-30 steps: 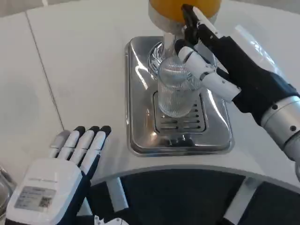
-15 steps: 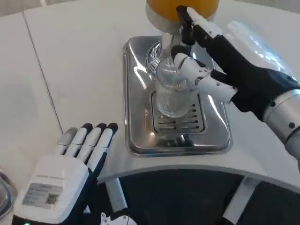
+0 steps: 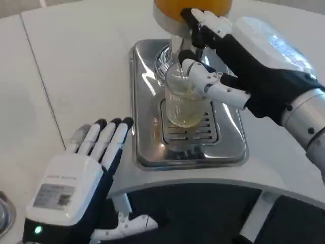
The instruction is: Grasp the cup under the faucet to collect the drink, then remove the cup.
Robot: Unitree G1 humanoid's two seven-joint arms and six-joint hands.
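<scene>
A ribbed clear glass cup (image 3: 184, 100) stands on the grate of the steel drip tray (image 3: 146, 147), under the faucet of the orange drink dispenser (image 3: 175, 11). Pale yellow drink fills its lower part. My right hand (image 3: 238, 61) comes in from the right: its thumb is above the cup's far right rim and its fingers reach up to the faucet lever. My left hand (image 3: 86, 168) is held open above the table at the lower left, fingers pointing toward the tray.
The white table's curved front edge (image 3: 213, 180) runs just below the tray. A seam in the tabletop (image 3: 43, 76) runs down the left. A bit of clear glass (image 3: 4, 213) shows at the lower left corner.
The cup was empty a second ago and now holds yellow drink. The whole picture has shifted slightly, so the camera moved. My left hand shows a little higher and further right.
</scene>
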